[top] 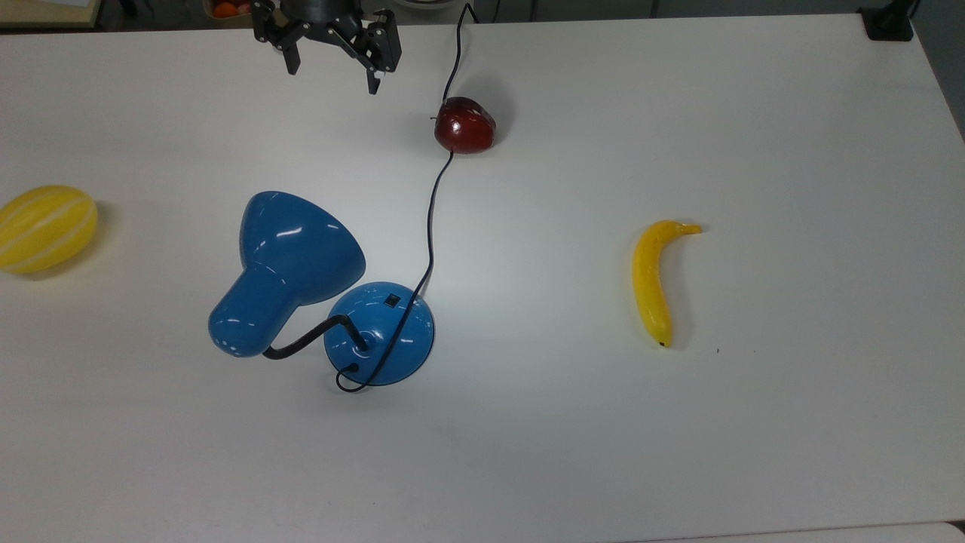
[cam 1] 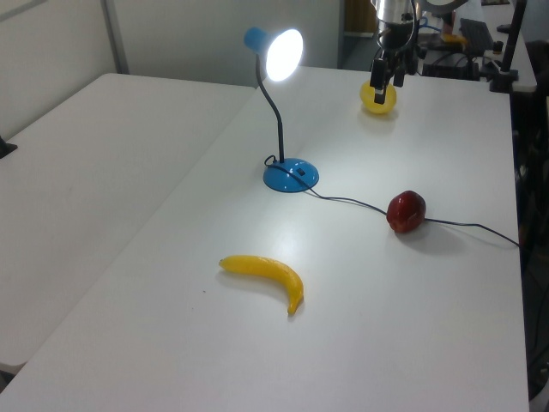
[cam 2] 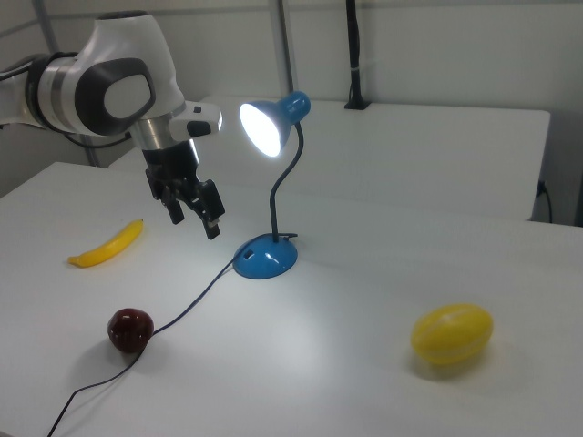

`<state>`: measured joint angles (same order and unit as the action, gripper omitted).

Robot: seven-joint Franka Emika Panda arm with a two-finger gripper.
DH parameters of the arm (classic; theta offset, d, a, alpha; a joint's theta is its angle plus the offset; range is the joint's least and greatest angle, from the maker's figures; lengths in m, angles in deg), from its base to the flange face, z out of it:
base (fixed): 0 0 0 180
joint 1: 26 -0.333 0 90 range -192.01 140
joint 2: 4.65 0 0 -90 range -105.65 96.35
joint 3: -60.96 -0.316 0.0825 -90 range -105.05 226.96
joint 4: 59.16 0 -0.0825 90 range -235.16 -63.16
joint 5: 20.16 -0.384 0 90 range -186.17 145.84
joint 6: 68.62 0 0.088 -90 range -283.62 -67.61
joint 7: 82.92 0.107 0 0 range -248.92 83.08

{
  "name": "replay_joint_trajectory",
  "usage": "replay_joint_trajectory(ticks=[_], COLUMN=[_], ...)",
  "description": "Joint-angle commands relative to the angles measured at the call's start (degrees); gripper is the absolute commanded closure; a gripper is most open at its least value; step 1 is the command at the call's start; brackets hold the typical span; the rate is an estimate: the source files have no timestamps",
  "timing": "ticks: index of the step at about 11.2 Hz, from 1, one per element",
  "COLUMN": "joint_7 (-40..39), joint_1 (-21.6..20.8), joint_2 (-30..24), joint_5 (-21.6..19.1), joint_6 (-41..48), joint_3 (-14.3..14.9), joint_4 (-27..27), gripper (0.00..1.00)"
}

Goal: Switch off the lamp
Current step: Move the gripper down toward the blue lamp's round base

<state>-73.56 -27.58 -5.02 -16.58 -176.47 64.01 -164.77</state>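
Top view gives me the layout: the white worktop (top: 678, 452) fills the frame, with the blue desk lamp (top: 301, 264) left of centre, its shade still lit in the right view. The round base (top: 384, 339) sits just right of and below the shade in that frame, and its cord (top: 431, 226) runs up past a red apple (top: 465, 126). My gripper (top: 333, 72) hangs at the upper edge, left of the apple, fingers (top: 375, 79) spread apart and empty. The small black switch (top: 392, 300) on the base's upper side lies well below the fingers and slightly right, so I judge the move is straight down-frame with a small rightward shift.
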Motion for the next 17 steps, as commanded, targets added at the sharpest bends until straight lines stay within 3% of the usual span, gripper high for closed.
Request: replay_joint_trajectory(ticks=[1,3,4,6,8,12,14,17], joint_7=[-1.27,-1.27,-1.27,-2.84,-6.44,-4.53,1.6,1.81], joint_1=[-0.35,-0.35,-0.53,-0.79,-0.97,-1.32,-1.41,-1.41], joint_2=[-1.04,0.36,0.81,1.86,3.71,9.58,14.24,18.99], joint_5=[0.02,-0.24,-0.59,-1.38,-1.29,-1.38,-0.6,-0.33], joint_6=[2.11,1.59,1.16,-2.43,-7.17,-18.5,-24.48,-31.87], joint_3=[0.37,0.28,0.28,-0.07,-0.16,-0.77,-1.03,-1.38], joint_4=[-1.17,-0.73,-0.38,-0.38,-0.46,-0.11,1.9,2.7], gripper=[0.0,0.0,0.11,0.69,0.99,1.0,1.0,1.0])
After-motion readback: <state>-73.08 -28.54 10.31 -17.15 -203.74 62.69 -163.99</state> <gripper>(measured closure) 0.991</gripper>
